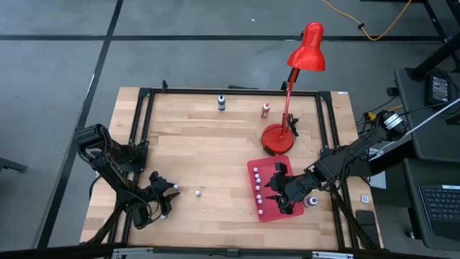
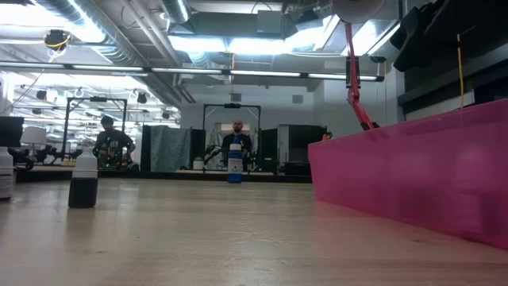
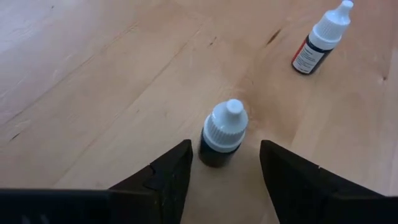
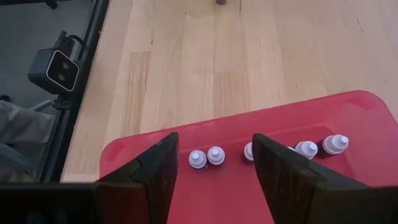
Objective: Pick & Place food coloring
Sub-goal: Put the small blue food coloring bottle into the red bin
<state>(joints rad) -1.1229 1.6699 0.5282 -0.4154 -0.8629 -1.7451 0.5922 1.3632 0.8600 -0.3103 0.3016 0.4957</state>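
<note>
1. The left gripper [image 3: 221,165] is low over the wooden surface [image 1: 215,151] near its front left corner. Its fingers stand apart with one dark bottle [image 3: 222,134] upright between them, a gap visible on both sides. They straddle the bottle but do not touch it, so it looks set up for a grab rather than holding anything.

2. A second bottle [image 3: 320,38] stands just beyond the first, clear of the fingers. That spacing probably lets the gripper take one without knocking the other.

3. The right gripper [image 4: 214,165] hovers over the red mat [image 4: 348,186] at the front right, fingers apart and empty. Below it a row of white-capped bottles [image 4: 261,152] already stands on the mat, which suggests the mat is where they get collected.

4. Two more bottles stay near the far edge: a blue one [image 1: 221,103] and a red one [image 1: 265,108], the latter beside the red lamp [image 1: 280,133].

5. My reading: several bottles are placed, and five remain off the mat.
</note>
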